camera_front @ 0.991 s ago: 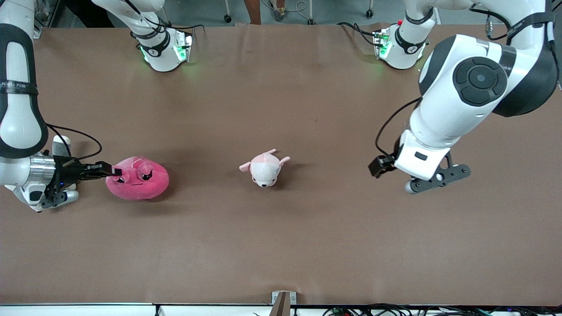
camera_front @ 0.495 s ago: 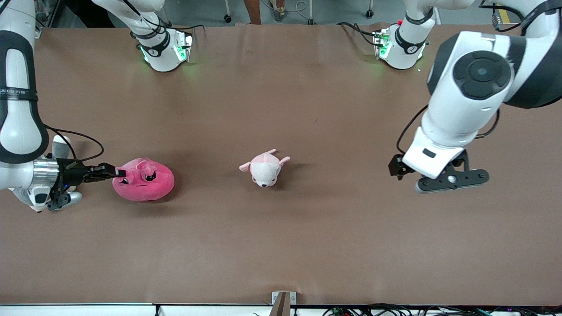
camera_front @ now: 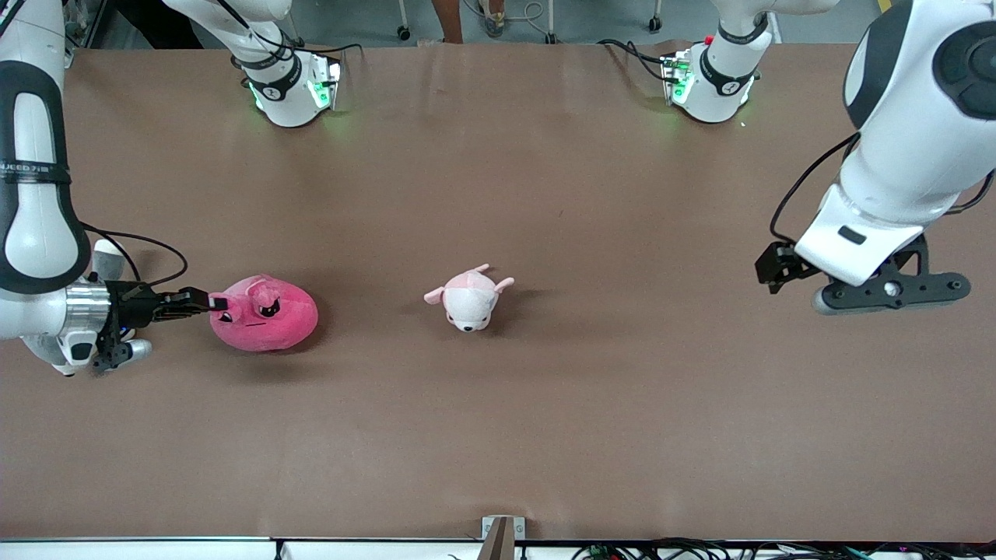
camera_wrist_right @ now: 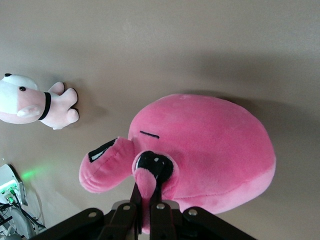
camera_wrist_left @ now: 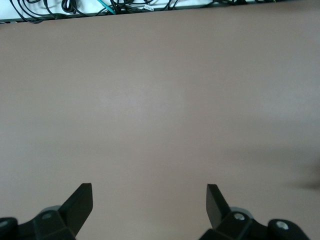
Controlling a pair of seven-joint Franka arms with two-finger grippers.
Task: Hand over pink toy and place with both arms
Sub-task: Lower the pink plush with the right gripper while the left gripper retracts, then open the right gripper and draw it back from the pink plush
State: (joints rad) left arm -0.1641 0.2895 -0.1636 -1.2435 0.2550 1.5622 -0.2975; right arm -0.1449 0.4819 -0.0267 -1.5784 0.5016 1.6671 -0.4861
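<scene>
The pink toy point(camera_front: 264, 315), a round hot-pink plush with dark angry eyes, hangs in the air over the brown table toward the right arm's end. My right gripper point(camera_front: 212, 302) is shut on one of its small ear flaps, low at the toy's side. In the right wrist view the flap point(camera_wrist_right: 147, 187) is pinched between the closed fingers and the toy's body point(camera_wrist_right: 215, 150) bulges past them. My left gripper point(camera_front: 891, 289) hangs open and empty above bare table at the left arm's end; its two fingertips point(camera_wrist_left: 82, 197) stand wide apart in the left wrist view.
A smaller pale pink-and-white plush animal point(camera_front: 469, 299) lies near the table's middle, between the two grippers; it also shows in the right wrist view point(camera_wrist_right: 35, 102). The two arm bases point(camera_front: 292, 85) stand along the table's edge farthest from the front camera. Cables run along the near edge.
My right gripper has carried the pink toy a little toward the table's middle. My left arm has swung away toward its own end of the table.
</scene>
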